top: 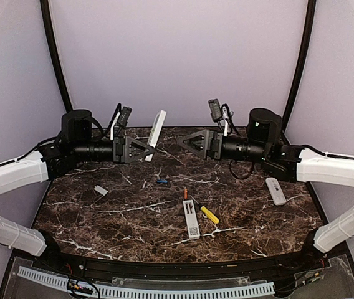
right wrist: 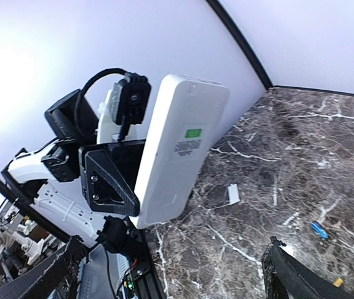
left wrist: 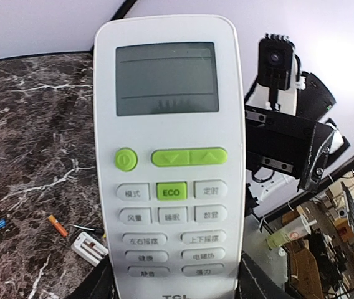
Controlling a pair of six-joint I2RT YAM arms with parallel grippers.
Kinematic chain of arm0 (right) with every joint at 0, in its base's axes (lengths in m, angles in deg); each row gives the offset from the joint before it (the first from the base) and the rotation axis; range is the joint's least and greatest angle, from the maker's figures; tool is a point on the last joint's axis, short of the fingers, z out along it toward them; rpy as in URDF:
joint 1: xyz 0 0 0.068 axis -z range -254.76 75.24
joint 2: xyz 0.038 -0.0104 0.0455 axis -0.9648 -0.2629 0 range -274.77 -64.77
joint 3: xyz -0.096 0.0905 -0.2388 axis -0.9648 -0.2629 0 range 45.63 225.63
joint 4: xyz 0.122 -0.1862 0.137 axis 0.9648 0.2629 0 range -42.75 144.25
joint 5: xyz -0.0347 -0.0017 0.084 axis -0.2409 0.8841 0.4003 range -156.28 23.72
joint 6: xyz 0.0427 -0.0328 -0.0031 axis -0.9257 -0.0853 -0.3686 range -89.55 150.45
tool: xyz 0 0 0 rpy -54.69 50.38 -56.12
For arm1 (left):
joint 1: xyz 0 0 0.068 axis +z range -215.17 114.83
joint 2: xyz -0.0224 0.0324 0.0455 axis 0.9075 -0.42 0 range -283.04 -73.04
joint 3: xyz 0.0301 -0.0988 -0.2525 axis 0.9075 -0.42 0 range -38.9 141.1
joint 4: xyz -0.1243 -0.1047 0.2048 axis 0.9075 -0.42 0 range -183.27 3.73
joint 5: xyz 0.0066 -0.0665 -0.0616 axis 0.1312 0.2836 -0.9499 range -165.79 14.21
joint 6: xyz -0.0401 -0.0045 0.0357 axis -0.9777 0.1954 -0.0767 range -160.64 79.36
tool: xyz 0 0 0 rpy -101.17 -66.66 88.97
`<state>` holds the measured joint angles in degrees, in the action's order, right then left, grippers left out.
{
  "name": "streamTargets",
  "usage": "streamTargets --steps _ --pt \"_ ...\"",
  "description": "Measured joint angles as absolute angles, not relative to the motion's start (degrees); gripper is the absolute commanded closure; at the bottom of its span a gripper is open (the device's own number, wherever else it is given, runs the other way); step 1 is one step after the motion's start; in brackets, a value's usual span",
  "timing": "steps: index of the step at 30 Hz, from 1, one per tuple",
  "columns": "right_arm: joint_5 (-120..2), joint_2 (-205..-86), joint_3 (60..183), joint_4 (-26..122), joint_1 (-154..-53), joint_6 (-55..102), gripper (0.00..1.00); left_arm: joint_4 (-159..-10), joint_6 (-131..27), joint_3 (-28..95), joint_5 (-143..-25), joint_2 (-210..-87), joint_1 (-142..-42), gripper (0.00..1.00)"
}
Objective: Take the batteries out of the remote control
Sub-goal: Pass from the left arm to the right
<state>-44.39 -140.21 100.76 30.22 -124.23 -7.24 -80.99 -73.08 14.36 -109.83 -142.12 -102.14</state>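
Standing upright above the dark table (top: 90, 218), a white remote (top: 156, 132) is clamped at its lower end by the left hand (top: 146, 149). Its back faces the right hand (top: 182, 142), which gapes empty nearby. The back looks closed, and the right hand taking over the remote is probably next. A blue battery (top: 161, 181) and an orange battery (top: 185, 194) lie loose on the table.

walls (top: 177, 56) – pale lilac | table (top: 102, 224) – dark veined marble | posts (top: 55, 56) black, curved

Remote (left wrist: 171, 156) bottom beyond frame edge
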Motion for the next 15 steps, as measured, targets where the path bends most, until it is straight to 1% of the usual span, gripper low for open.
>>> streamTargets --steps 3,7,13,15 --pt "-42.38 -143.27 103.49 28.2 -126.38 -7.61 0.01 -77.1 -74.37 13.53 -116.65 -142.12 -102.16 0.67" --pt "-41.09 -146.77 107.23 27.18 -128.41 -7.7 0.03 -73.95 -75.53 13.11 -122.88 -142.12 -102.47 0.67" --pt "-40.35 -149.72 110.55 25.65 -129.46 -8.14 0.04 -71.28 -76.21 13.11 -128.95 -142.12 -103.63 0.67" --pt "-40.0 -150.38 110.86 24.4 -129.54 -8.44 0.06 -70.78 -76.32 13.11 -130.4 -142.15 -104.15 0.67"
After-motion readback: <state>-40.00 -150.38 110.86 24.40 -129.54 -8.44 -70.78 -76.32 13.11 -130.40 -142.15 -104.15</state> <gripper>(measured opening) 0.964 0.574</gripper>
